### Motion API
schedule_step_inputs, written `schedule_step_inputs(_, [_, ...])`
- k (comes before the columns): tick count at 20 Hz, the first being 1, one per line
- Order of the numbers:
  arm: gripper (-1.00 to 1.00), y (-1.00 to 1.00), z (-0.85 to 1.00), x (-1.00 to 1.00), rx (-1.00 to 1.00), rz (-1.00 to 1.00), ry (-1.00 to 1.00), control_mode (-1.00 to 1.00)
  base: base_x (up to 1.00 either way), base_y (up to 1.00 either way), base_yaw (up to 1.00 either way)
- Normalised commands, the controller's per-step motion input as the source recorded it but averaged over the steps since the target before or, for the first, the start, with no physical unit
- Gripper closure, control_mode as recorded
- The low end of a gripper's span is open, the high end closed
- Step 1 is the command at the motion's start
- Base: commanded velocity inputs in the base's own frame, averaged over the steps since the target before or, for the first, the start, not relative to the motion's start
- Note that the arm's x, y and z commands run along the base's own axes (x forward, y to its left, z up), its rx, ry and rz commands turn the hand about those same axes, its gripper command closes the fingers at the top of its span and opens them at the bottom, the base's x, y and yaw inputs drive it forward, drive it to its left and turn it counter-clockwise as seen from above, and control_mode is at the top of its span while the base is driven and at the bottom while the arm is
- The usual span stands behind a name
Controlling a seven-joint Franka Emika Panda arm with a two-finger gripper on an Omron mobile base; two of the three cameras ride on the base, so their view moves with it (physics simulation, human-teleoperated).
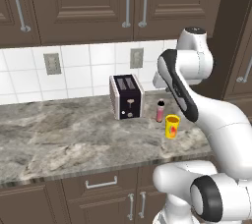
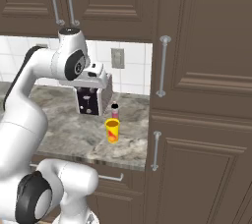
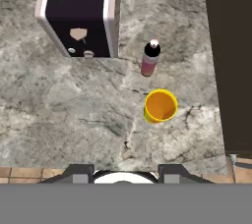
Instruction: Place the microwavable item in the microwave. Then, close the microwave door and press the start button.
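The microwavable item, a small yellow cup [image 1: 172, 126] [image 2: 112, 130] with a red-orange mark, stands upright on the stone counter near its right end. From above, in the hand view, the cup [image 3: 160, 105] shows its empty orange inside. My gripper [image 3: 125, 171] hangs well above the counter, nearer the front edge than the cup and a little to its left. Its two dark fingertips are apart with nothing between them, so it is open. In the right base view the white hand [image 2: 91, 78] hovers in front of the toaster. The microwave and its door are out of view.
A slim pink bottle [image 1: 160, 110] [image 3: 150, 58] with a black cap stands just behind the cup. A black and white toaster [image 1: 126, 97] [image 3: 81, 14] sits to its left. A tall brown cabinet [image 2: 202, 120] [image 3: 231, 61] walls off the counter's right end. Counter [image 1: 59, 134] stretches left.
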Motion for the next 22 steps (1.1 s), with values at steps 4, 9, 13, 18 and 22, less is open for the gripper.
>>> schedule_step_inputs(4, [-1.00, 0.00, -0.03, -0.08, -0.01, 0.00, -0.02, -1.00, 0.00, 0.00, 0.00])
schedule_step_inputs(9, [-1.00, 0.12, -0.84, 0.00, -0.20, 0.00, 0.08, -1.00, 0.00, 0.00, 0.00])
schedule_step_inputs(13, [-1.00, 0.04, -1.00, 0.15, -0.23, -0.01, 0.29, -1.00, 0.00, 0.00, 0.00])
schedule_step_inputs(18, [-1.00, 0.00, -0.74, 0.28, -0.06, 0.00, 0.18, -1.00, 0.00, 0.00, 0.00])
schedule_step_inputs(22, [-1.00, -0.03, -0.25, 0.41, 0.00, 0.00, 0.08, -1.00, 0.00, 0.00, 0.00])
